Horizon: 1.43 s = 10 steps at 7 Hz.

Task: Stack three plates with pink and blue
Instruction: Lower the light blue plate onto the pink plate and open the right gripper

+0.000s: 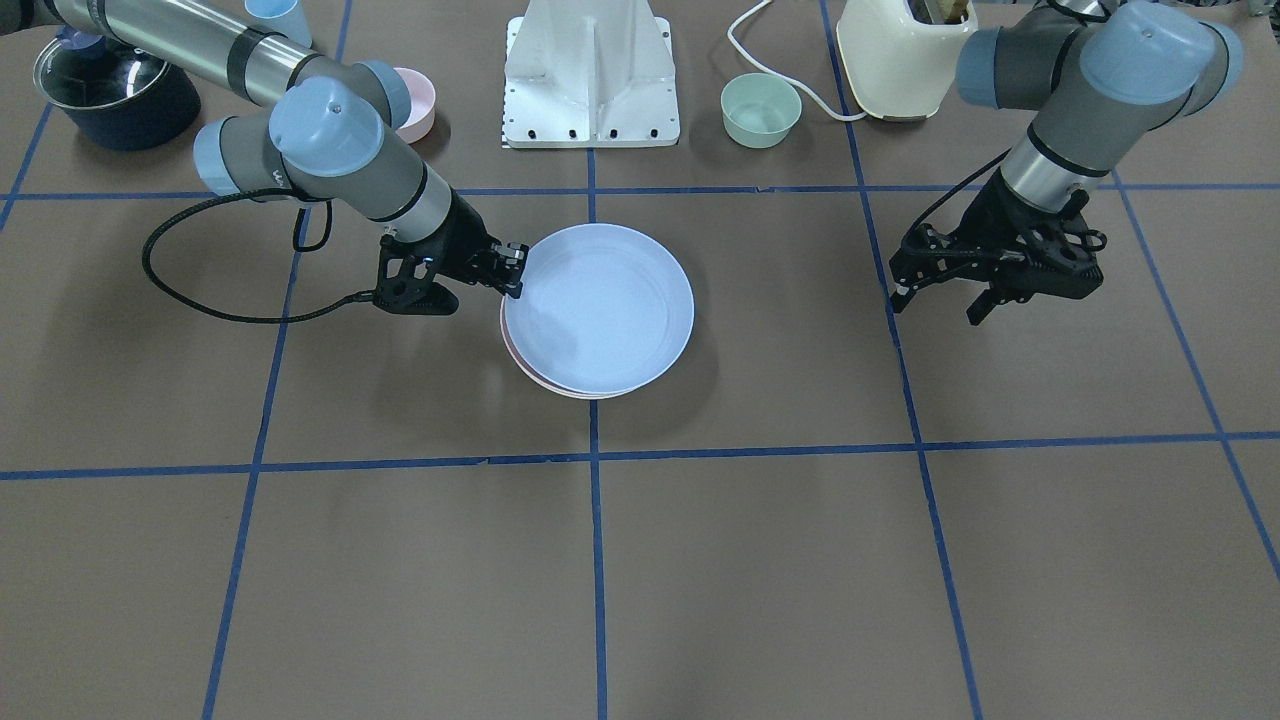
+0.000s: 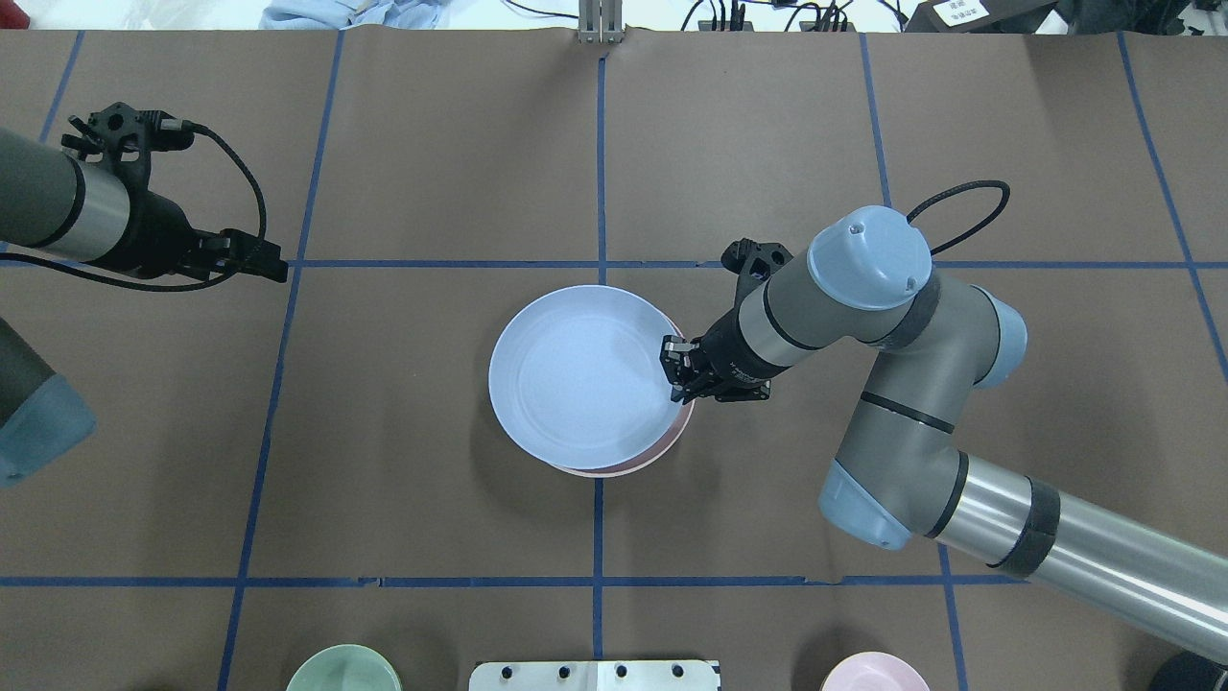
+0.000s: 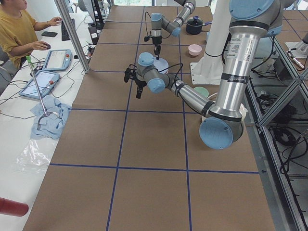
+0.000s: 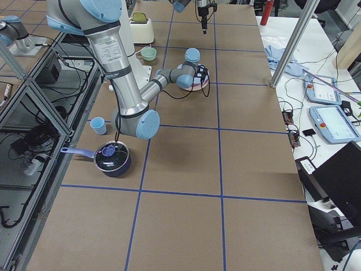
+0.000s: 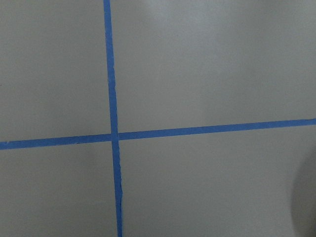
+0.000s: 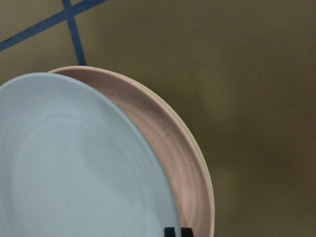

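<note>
Blue plate (image 6: 74, 163) fills my right wrist view, held off-centre over the pink plate (image 6: 168, 133), with a thin cream plate (image 6: 198, 148) edge below. Only pink and cream look stacked, blue is not set down yet. Across the overhead: my left gripper (image 2: 276, 267) hangs over the table (image 2: 432, 144), jaws apart, well away from the plates. The stack sits mid-table, and my right gripper (image 2: 674, 369) is clamped on the blue rim. Left to do, I judge: set the blue plate down, let go and back off.

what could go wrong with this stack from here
1. The blue plate is held off-centre over the pink plate, so if it is released like this it may settle crooked.
2. The right gripper pinches the blue rim just above the pink rim, so pulling away could catch the pink plate and shift it.
</note>
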Motion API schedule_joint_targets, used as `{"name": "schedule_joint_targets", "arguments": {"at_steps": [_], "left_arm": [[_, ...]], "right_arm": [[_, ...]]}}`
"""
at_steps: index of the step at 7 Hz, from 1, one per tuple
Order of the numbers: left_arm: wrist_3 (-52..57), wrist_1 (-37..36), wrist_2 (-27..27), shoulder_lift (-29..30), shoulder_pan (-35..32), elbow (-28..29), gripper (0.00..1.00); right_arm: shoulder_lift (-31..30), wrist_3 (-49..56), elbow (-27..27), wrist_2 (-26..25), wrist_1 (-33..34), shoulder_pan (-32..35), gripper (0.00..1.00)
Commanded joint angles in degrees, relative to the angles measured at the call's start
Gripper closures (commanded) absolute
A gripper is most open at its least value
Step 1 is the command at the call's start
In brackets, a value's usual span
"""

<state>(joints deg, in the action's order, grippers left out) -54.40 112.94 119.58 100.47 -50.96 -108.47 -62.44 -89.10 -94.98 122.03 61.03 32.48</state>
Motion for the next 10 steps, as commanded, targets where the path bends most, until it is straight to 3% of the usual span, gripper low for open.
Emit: {"name": "schedule_joint_targets", "arguments": {"at_steps": [1, 4, 5, 6, 10], "left_arm": [[-0.1, 0.0, 0.0, 0.1, 0.0, 0.0, 0.00], [-0.2, 0.0, 0.0, 0.1, 0.1, 0.0, 0.00], [-0.2, 0.0, 0.0, 0.1, 0.1, 0.0, 0.00], [-0.2, 0.0, 0.0, 0.1, 0.1, 0.0, 0.00], [0.5, 0.3, 0.5, -0.1, -0.2, 0.0, 0.00]], "right_arm": [[-0.3, 0.1, -0.2, 0.3, 0.0, 0.6, 1.00], [-0.8, 0.1, -0.2, 0.1, 0.1, 0.5, 1.00], [-0.8, 0.1, -0.1, 0.0, 0.1, 0.4, 0.25], [-1.1, 0.0, -0.2, -0.2, 0.1, 0.3, 0.00], [-3.5, 0.2, -2.6, 0.6, 0.7, 5.0, 0.00]]}}
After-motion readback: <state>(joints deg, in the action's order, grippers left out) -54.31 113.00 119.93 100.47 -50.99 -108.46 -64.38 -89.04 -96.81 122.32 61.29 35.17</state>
